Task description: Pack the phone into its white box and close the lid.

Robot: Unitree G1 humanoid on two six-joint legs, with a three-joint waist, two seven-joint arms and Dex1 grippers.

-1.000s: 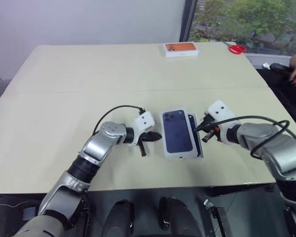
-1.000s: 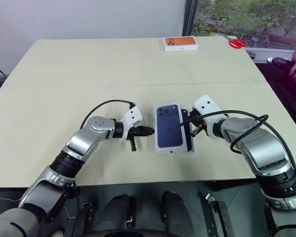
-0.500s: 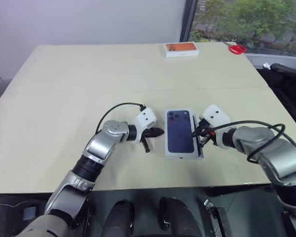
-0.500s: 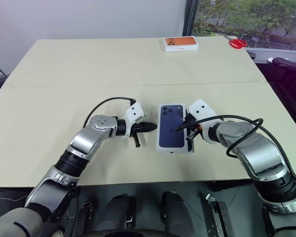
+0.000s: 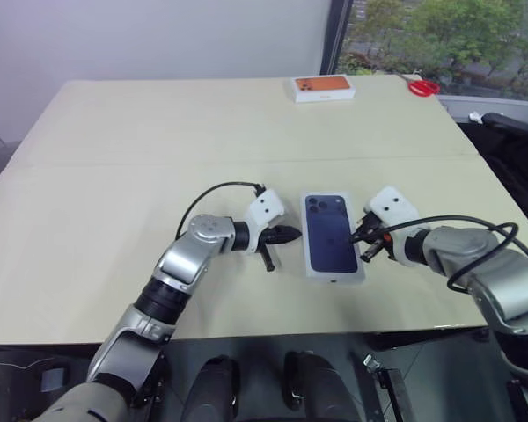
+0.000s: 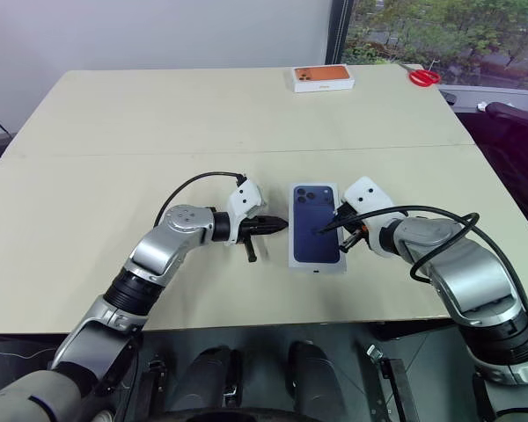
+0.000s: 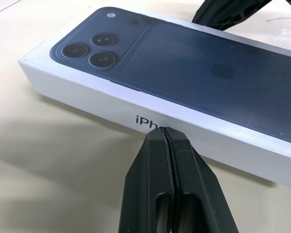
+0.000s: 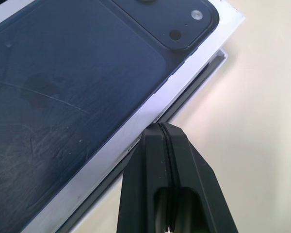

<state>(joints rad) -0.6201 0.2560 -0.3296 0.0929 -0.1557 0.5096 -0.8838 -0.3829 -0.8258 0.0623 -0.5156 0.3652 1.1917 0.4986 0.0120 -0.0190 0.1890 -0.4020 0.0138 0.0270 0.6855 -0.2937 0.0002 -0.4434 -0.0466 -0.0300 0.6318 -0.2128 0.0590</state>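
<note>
With both claws pinched shut and empty, I set my left claw (image 5: 288,235) against the lid's (image 5: 332,235) left side and my right claw (image 5: 363,239) at its right edge, to seat it squarely over the box (image 8: 191,99) on the surface (image 5: 114,176).

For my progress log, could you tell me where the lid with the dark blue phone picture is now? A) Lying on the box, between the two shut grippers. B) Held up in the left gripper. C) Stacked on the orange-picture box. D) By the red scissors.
A: the lid lies picture-up on the white box, with the shut left gripper and right gripper at its sides.
</note>
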